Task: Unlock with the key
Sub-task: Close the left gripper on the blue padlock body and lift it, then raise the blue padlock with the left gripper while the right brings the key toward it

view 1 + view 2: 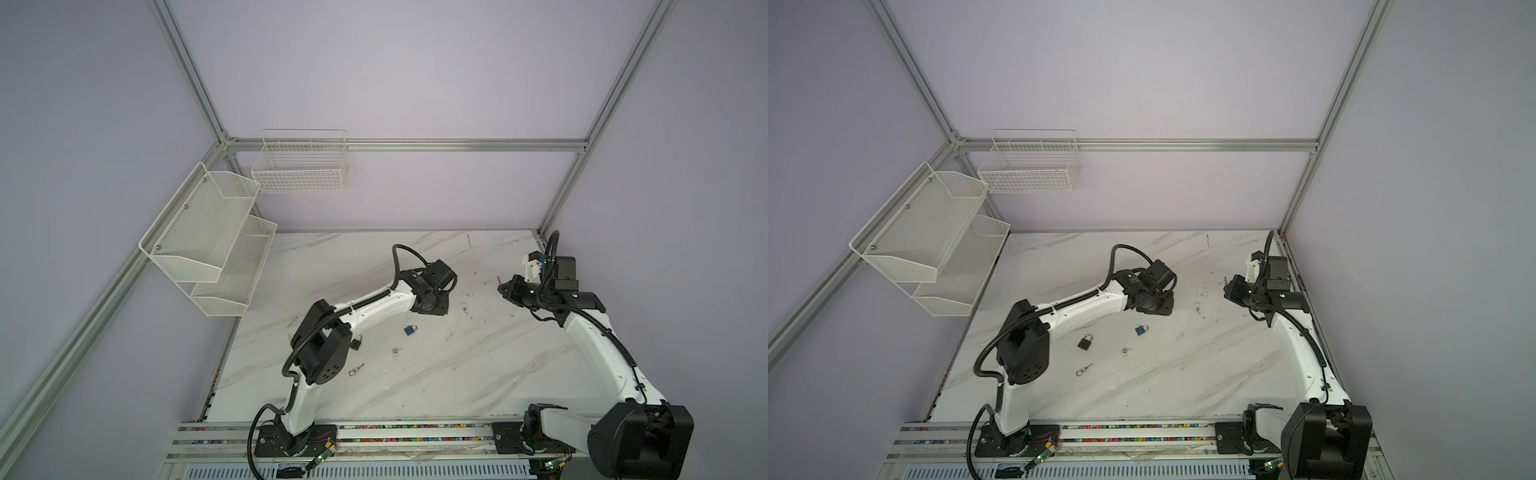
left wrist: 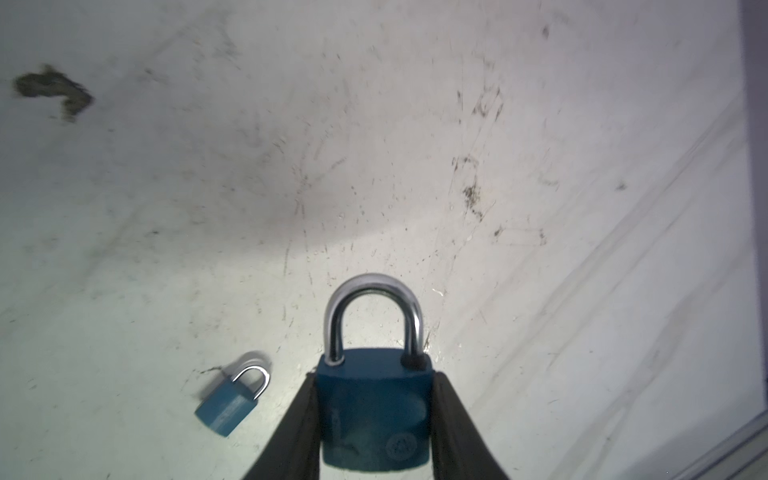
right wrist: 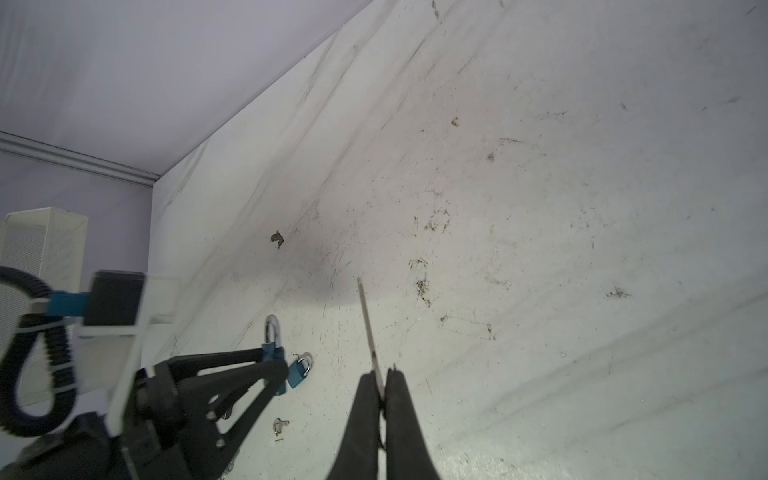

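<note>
My right gripper [image 3: 381,374] is clamped on the key [image 3: 367,320], whose thin blade sticks straight out ahead of the fingertips, along the line of the fingers. My left gripper [image 2: 374,375] pinches the blue padlock [image 2: 374,411] by the two sides of its body and holds it off the table [image 1: 415,386], with the shackle pointing away from the wrist. The padlock lies off to the side of the key, across a clear gap, and its long axis is not in line with the blade. I cannot see its keyway, so I judge the blade must swing round to the body's base, and the right arm is the one to close that gap. I count three padlocks: this one, a second blue padlock [image 2: 230,401] and a black padlock [image 1: 1084,341], both on the table. Two loose key rings [image 1: 1084,369] [image 1: 1126,351] also lie there.
</note>
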